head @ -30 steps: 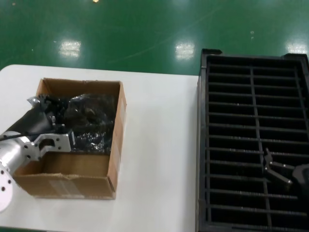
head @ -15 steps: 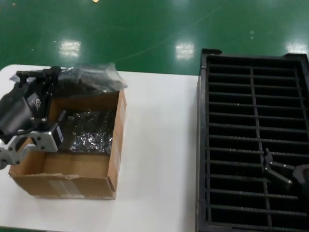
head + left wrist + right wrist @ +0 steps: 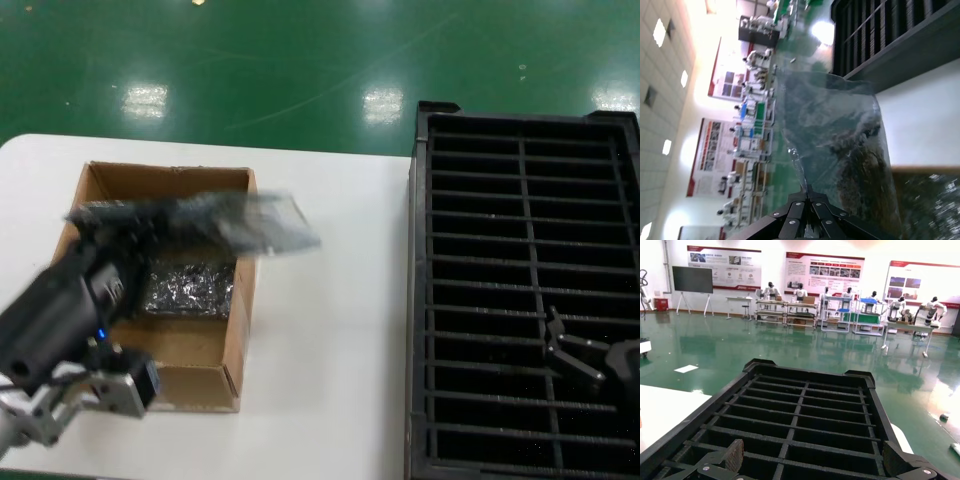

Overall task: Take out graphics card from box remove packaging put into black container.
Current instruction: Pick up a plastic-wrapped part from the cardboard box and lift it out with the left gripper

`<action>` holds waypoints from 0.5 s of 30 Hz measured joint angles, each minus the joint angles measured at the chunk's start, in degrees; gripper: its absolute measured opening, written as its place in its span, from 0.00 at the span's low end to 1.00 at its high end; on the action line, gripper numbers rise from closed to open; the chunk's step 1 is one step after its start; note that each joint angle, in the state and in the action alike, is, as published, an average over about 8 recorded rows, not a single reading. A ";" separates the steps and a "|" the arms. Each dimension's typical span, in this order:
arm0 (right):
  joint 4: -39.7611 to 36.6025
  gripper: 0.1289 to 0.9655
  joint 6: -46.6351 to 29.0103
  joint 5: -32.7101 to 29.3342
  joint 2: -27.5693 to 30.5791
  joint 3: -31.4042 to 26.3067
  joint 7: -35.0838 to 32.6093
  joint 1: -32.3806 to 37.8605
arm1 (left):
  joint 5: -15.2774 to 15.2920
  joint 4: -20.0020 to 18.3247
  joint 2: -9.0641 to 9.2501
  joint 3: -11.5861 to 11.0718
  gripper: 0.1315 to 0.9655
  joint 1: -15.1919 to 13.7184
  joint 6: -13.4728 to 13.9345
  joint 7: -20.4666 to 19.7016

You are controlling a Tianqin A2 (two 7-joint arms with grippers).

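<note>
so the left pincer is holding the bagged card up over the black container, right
No: the left pincer holds the bagged card over the cardboard box, as the head view shows. The black container sits apart, on the robot's right.

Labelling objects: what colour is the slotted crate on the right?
Black container: plain black all over, ribs included. The head view shows it best.
</note>
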 joint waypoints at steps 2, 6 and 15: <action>0.00 1.00 0.00 0.00 0.00 0.00 0.00 0.00 | -0.81 -0.59 -0.28 0.76 0.01 1.52 -0.67 0.90; 0.00 1.00 0.00 0.00 0.00 0.00 0.00 0.00 | -2.29 -1.28 -0.79 2.53 0.01 3.77 -1.88 2.60; -0.52 1.00 0.33 -0.02 0.29 -0.21 -0.02 0.32 | -3.30 -1.50 -1.11 4.08 0.01 4.98 -2.76 3.88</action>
